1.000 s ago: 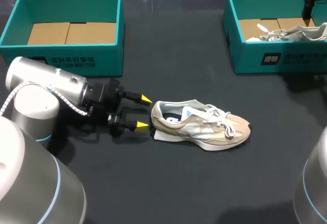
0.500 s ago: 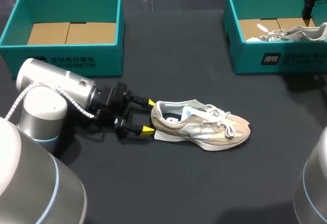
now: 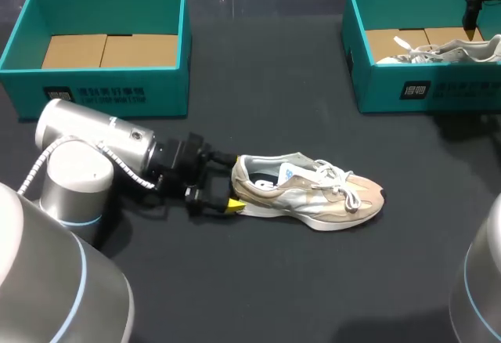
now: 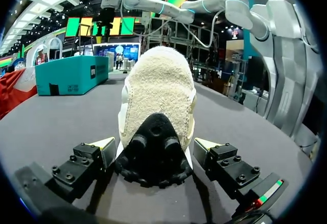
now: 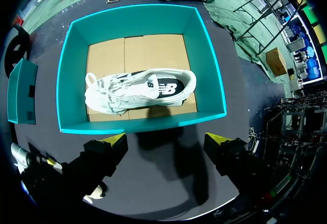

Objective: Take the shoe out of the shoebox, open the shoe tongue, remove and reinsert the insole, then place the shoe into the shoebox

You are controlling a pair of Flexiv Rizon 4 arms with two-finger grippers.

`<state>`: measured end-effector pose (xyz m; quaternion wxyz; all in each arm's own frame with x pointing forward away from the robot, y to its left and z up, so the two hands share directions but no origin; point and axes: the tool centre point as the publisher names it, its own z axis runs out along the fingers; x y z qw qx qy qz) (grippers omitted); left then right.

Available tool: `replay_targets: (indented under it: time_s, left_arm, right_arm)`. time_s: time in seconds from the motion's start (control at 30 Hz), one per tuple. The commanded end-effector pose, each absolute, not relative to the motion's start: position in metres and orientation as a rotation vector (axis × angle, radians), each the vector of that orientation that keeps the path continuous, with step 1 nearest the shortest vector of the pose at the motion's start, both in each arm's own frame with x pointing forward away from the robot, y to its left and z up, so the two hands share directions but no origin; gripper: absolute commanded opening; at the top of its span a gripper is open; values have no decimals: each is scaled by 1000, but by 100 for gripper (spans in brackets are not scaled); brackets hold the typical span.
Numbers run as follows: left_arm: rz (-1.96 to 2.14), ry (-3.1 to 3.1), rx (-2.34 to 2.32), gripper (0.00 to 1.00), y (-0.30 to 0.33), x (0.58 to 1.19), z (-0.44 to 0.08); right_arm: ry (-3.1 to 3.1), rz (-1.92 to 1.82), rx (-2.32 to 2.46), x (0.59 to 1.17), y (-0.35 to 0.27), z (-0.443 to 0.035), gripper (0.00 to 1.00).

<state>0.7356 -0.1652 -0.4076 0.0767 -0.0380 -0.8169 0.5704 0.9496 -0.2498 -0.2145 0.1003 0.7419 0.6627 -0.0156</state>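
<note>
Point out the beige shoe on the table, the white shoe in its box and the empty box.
beige shoe (image 3: 309, 194): head view, its side panel.
white shoe (image 5: 140, 92): right wrist view, its upper.
empty box (image 3: 117, 92): head view, its front wall.

From above and behind, we are looking down on the whole table (image 3: 258, 84). Our left wrist camera is sitting low, close behind the beige sneaker (image 4: 156, 96), facing right. Our right wrist camera is facing down over the right shoebox (image 5: 143, 124). We are seeing both in the head view too.
</note>
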Motion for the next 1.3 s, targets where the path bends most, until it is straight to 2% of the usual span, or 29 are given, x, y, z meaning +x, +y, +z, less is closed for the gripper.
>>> replay_targets:
  time_s: [0.03,0.77,0.8,0.83,0.87,1.3]
  left_arm:
    - [1702,-2446,-126,100,-173,736,-410]
    - [1724,-2415,-136,100,-200,733,-416]
    - [1731,-2414,-129,72,-200,733,-416]
    - [1738,-2413,-128,4,-200,732,-416]
    - [1741,-2407,-127,0,-200,731,-415]
    - [1769,-2420,-11,0,-176,725,-413]
  right_arm:
    - [1958,-45,2193,950,-250,-215,100]
    - [1958,-45,2193,950,-250,-215,100]
    - [1958,-45,2193,950,-250,-215,100]
    - [1958,-45,2193,950,-250,-215,100]
    - [1958,-45,2193,950,-250,-215,100]
    - [1958,-45,2193,950,-250,-215,100]
